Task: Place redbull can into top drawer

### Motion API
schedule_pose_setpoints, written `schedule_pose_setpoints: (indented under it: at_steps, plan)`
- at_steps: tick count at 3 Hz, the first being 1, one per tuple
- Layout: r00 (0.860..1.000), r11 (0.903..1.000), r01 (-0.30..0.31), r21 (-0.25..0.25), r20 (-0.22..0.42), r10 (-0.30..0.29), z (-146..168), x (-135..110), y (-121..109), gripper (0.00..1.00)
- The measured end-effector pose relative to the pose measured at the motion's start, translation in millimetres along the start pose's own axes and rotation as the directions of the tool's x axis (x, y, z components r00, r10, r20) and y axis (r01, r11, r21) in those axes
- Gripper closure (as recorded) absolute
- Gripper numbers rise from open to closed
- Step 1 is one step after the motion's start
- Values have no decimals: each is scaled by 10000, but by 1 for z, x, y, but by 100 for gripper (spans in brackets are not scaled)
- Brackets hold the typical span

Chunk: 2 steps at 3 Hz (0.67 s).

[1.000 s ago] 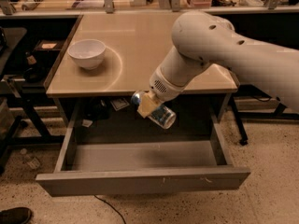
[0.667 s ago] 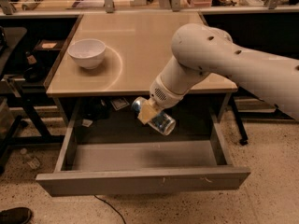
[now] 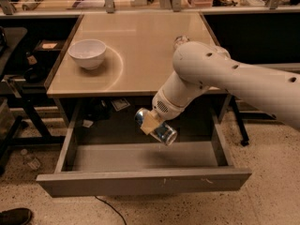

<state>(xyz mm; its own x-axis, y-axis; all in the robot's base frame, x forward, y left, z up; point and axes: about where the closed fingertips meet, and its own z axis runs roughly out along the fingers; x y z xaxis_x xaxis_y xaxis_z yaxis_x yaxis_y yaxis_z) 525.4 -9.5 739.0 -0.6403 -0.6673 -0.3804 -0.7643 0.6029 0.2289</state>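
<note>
The redbull can [image 3: 159,129] is blue and silver and lies tilted in my gripper [image 3: 151,123], which is shut on it. The gripper hangs from the white arm [image 3: 234,76] just below the front edge of the beige tabletop, over the middle of the top drawer [image 3: 140,165]. The drawer is pulled out wide and its grey floor is bare. The can is held above the drawer floor, not touching it.
A white bowl [image 3: 87,53] stands on the left of the beige tabletop [image 3: 140,41]. A clear bottle top [image 3: 180,41] shows behind the arm. Dark shelves and clutter lie left of the table. A shoe [image 3: 14,216] is at the bottom left.
The gripper with the can has moved down and a little forward, from the table's edge to lower over the open drawer.
</note>
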Motion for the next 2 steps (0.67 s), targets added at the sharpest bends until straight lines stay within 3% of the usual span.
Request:
schedule_pose_setpoints:
  at_steps: [2]
  plan:
    - [9995,9998,-159,-87,-291,157,26,16,-8,100]
